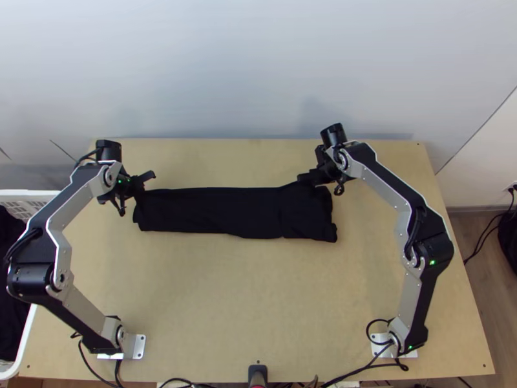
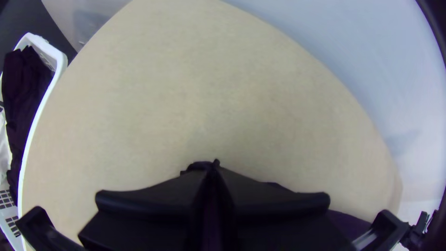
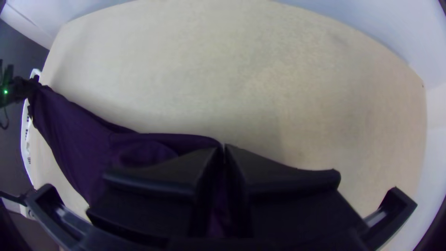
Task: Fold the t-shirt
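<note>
T-shirt (image 1: 232,212) is lying across the middle of the top view as a long, narrow strip, probably folded lengthwise already, though I cannot count its layers. At the frame's left edge a white basket (image 1: 26,193) is holding more dark cloth. Just right of it, the left gripper (image 2: 213,168) is pinching the strip's upper left corner between closed fingers, presumably anchoring that end. Between the two grips the upper edge is running nearly straight — likely why both are holding the same long side: to keep it taut and level. Right of centre, the right gripper (image 3: 224,148) is clamping that edge too, a little inward of the strip's end — so the wider, rumpled end beyond is lying loose and may need smoothing.
</note>
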You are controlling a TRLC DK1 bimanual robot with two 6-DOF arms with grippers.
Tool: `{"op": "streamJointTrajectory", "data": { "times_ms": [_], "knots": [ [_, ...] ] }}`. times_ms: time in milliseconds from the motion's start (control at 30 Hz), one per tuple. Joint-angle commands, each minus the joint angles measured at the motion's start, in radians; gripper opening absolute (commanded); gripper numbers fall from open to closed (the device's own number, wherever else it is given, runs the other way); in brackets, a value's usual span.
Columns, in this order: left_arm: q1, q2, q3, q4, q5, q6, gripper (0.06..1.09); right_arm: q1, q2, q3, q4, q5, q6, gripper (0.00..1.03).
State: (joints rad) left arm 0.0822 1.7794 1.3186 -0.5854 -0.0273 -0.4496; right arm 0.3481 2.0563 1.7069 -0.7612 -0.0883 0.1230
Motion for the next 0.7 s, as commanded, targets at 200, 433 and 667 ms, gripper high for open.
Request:
{"op": "streamJointTrajectory", "data": {
  "times_ms": [200,433,667],
  "knots": [
    [-0.052,-0.025,0.005,-0.113,0.007,-0.031,0.96,0.005,-0.073,0.023,-0.016,-0.021,0.201,0.99],
    [-0.002,-0.143,-0.073,-0.148,0.004,0.051,0.98,0.054,-0.196,0.037,-0.02,-0.044,0.236,0.99],
    [0.014,-0.153,-0.147,-0.122,0.003,0.126,1.02,0.172,-0.229,0.102,-0.101,-0.056,0.244,0.99]
  ]
}}
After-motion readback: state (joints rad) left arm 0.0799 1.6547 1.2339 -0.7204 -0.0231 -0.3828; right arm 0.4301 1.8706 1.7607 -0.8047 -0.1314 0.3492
